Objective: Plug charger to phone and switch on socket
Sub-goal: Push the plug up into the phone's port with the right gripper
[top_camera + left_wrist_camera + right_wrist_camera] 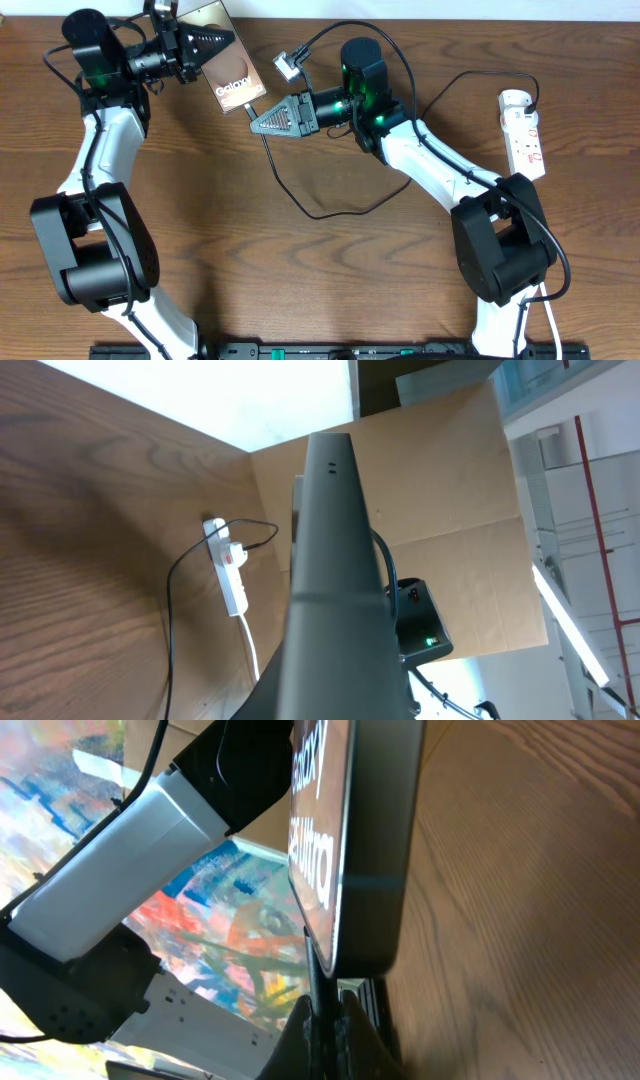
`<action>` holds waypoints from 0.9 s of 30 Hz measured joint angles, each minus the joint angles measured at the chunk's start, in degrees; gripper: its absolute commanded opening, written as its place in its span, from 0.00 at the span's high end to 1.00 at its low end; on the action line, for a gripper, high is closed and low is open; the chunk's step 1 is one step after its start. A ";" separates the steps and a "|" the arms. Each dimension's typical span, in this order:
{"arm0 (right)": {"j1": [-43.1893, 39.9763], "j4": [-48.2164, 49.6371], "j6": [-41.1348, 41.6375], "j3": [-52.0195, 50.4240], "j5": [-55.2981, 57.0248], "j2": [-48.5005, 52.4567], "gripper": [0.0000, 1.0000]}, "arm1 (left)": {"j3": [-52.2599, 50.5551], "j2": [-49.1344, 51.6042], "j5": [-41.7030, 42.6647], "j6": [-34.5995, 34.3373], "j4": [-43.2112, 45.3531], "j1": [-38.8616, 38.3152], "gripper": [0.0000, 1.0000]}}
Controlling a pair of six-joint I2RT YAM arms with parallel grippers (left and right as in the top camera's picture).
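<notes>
The phone (232, 68), clamped in the left gripper (226, 42) near the table's (300, 290) far edge, aims its long axis at the right gripper (255, 120), which pinches the charger (312, 214) tip at the phone's lower end. The socket (524, 130) lies by the right edge, nearer the right arm.

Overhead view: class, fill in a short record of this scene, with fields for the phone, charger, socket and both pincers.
phone: held by the left pincer
left pincer: shut on the phone
right pincer: shut on the charger, at the phone's lower edge
charger: cable loops over the table behind the right pincer
socket: white strip lying on the table, far right
</notes>
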 measured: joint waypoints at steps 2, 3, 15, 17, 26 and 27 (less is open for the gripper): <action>0.00 0.00 0.28 0.00 0.13 0.00 0.99 | 0.00 0.00 0.00 0.15 0.00 0.00 0.92; 0.00 0.00 0.44 0.00 0.22 0.00 0.99 | 0.00 0.00 -0.02 0.17 0.02 0.00 0.93; 0.00 0.11 2.10 0.00 0.98 0.00 0.99 | 0.00 0.00 -0.46 0.22 0.02 0.00 0.93; 0.00 0.13 2.34 0.00 1.25 0.00 0.99 | 0.00 0.00 -0.68 0.22 0.00 0.02 0.93; 0.02 2.32 3.98 -0.07 1.66 0.00 0.99 | 0.00 0.00 -1.18 0.15 0.02 0.11 0.93; 0.02 2.86 4.35 -0.07 1.66 0.00 0.99 | 0.00 0.00 -1.25 0.15 0.02 0.11 0.93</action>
